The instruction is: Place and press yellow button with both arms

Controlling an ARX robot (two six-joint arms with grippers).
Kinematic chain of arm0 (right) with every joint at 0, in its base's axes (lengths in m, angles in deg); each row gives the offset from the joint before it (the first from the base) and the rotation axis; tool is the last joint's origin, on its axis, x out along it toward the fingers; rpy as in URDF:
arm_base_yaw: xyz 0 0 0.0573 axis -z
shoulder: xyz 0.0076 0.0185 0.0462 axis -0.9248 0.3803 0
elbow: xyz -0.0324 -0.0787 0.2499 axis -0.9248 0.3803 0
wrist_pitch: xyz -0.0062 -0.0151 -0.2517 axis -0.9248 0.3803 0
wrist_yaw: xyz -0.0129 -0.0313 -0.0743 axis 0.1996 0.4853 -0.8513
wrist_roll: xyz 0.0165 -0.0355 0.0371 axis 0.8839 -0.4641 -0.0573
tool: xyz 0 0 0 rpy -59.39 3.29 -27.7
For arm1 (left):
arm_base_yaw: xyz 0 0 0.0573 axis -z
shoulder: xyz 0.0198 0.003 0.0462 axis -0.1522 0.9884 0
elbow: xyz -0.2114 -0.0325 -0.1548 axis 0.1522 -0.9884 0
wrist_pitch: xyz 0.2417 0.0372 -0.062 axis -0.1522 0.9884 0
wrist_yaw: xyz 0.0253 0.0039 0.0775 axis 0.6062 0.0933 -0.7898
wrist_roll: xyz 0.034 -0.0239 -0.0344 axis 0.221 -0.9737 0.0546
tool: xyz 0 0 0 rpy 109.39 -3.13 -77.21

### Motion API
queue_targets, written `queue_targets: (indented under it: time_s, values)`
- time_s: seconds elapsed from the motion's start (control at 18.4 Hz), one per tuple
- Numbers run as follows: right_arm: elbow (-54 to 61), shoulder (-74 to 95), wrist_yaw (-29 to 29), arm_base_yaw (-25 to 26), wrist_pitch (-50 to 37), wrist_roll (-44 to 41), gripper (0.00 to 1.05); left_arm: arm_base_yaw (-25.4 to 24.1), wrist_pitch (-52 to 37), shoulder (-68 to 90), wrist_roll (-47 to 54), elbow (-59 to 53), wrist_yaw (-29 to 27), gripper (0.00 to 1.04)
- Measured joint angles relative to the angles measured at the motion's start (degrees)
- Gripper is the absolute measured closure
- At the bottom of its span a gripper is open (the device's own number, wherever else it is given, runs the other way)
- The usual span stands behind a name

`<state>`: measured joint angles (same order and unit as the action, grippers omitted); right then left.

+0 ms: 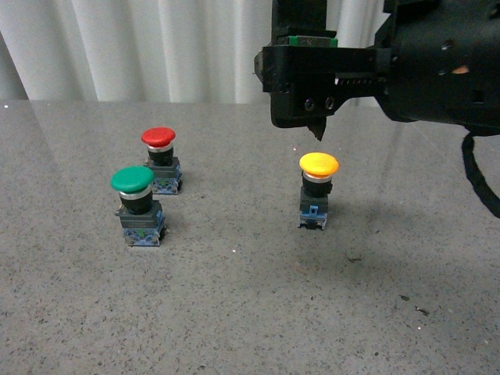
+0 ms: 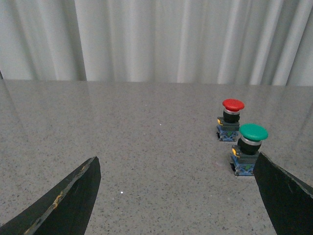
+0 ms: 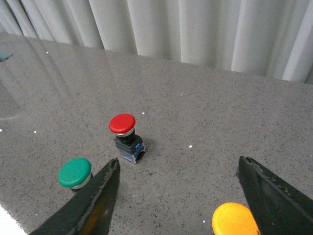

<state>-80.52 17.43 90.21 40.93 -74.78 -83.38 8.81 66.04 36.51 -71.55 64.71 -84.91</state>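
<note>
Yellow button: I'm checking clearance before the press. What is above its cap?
The right gripper hangs open above the yellow button, a gap between fingertip and cap. Nothing rests on the cap. The front view hides its second finger.

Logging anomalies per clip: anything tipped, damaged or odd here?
Nothing serious. The yellow button, green button and red button all stand upright and look intact. Only a few small dark specks lie on the table, right of the yellow button.
</note>
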Motion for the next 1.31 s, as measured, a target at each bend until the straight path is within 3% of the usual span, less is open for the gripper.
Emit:
queue_targets:
  time_s: [0.33,0.44,1.31]
  values:
    - [-5.0,7.0,-2.3,-1.0,3.7,-2.9,0.89,0.0,0.0,0.0,0.0,0.0,0.0,0.07]
    - [-5.3,7.8,-2.4,-0.9,4.8,-3.8,1.03,0.0,0.0,0.0,0.0,0.0,0.0,0.07]
    - [-6.0,11.4,-2.3,3.2,7.4,-4.3,1.03,0.0,0.0,0.0,0.0,0.0,0.0,0.07]
